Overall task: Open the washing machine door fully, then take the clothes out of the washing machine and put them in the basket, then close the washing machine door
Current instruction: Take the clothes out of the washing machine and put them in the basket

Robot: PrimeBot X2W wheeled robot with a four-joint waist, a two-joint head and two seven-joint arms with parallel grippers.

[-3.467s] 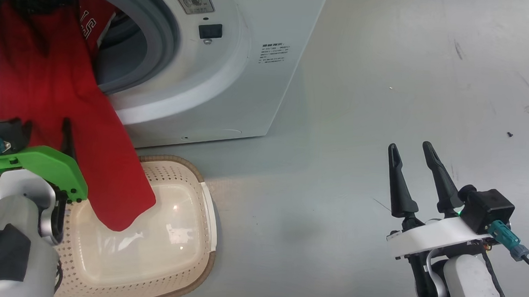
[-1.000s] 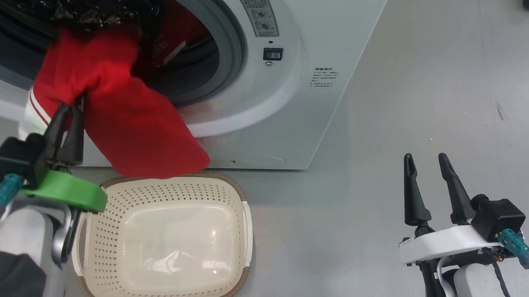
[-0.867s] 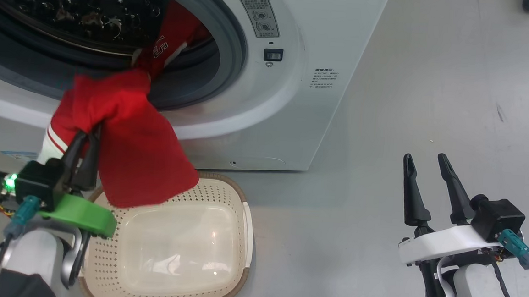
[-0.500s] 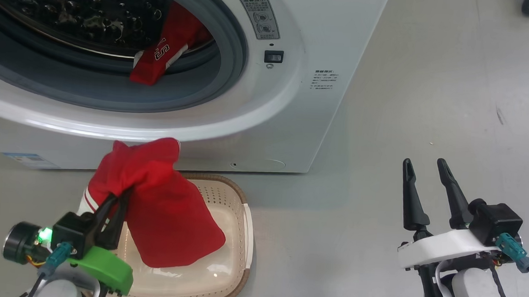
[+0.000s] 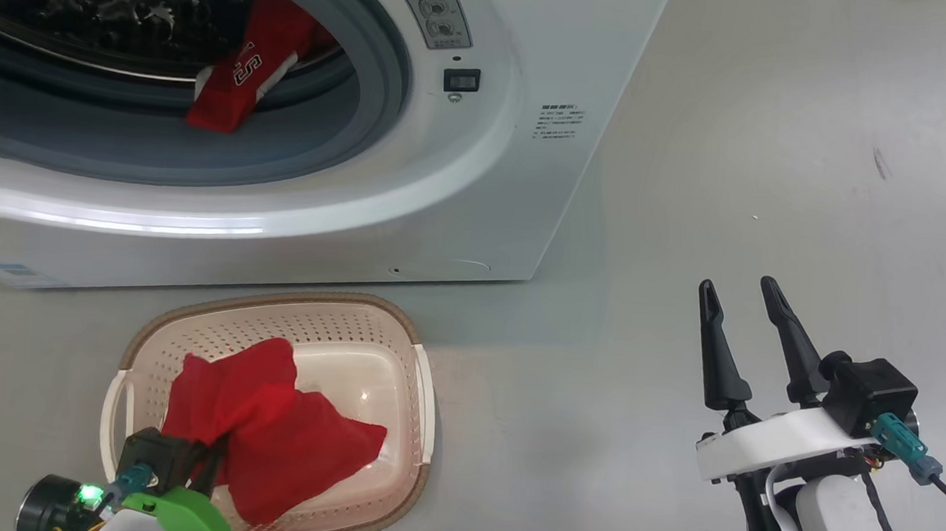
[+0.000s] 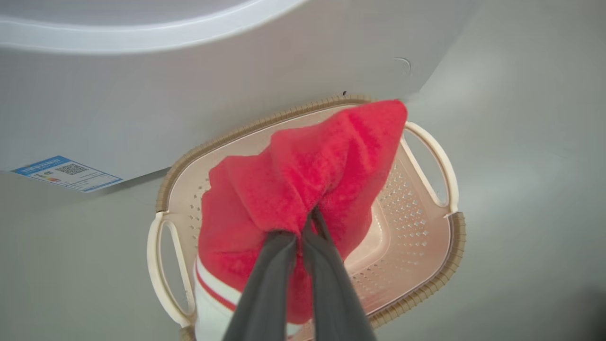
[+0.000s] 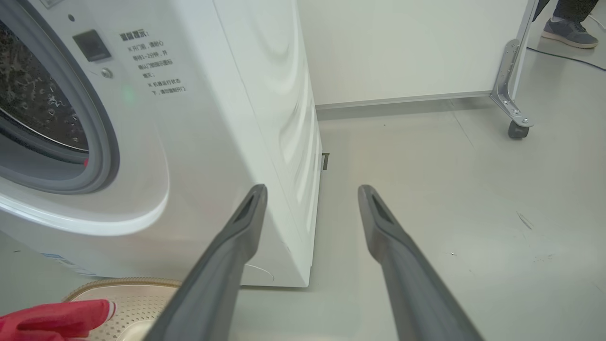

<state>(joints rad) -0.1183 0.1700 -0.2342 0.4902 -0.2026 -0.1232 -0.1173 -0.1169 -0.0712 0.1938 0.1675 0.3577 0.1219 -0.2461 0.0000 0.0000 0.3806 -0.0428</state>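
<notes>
The washing machine (image 5: pixel 479 159) stands with its drum mouth uncovered; its door is out of view. One piece of the red clothes (image 5: pixel 234 78) lies at the drum's lip. Another red garment (image 5: pixel 274 434) with white trim hangs into the cream basket (image 5: pixel 408 327) on the floor in front of the washer. My left gripper (image 5: pixel 214 451) is shut on this garment (image 6: pixel 307 161), its fingers pinched into a fold over the basket (image 6: pixel 452 237). My right gripper (image 5: pixel 736 283) stands open and holds nothing, well to the right of the basket, in the right wrist view (image 7: pixel 312 189) beside the washer's corner (image 7: pixel 227 118).
Grey floor surrounds the basket and washer. A blue label (image 6: pixel 66 173) sits low on the washer's front. In the right wrist view, a wheeled metal frame (image 7: pixel 513 113) and a person's shoe (image 7: pixel 568 33) are at the far right, by a white wall.
My left gripper has carried the red garment away from the drum mouth, over the basket. The head camera has shifted slightly. The right arm has stayed still and open.
</notes>
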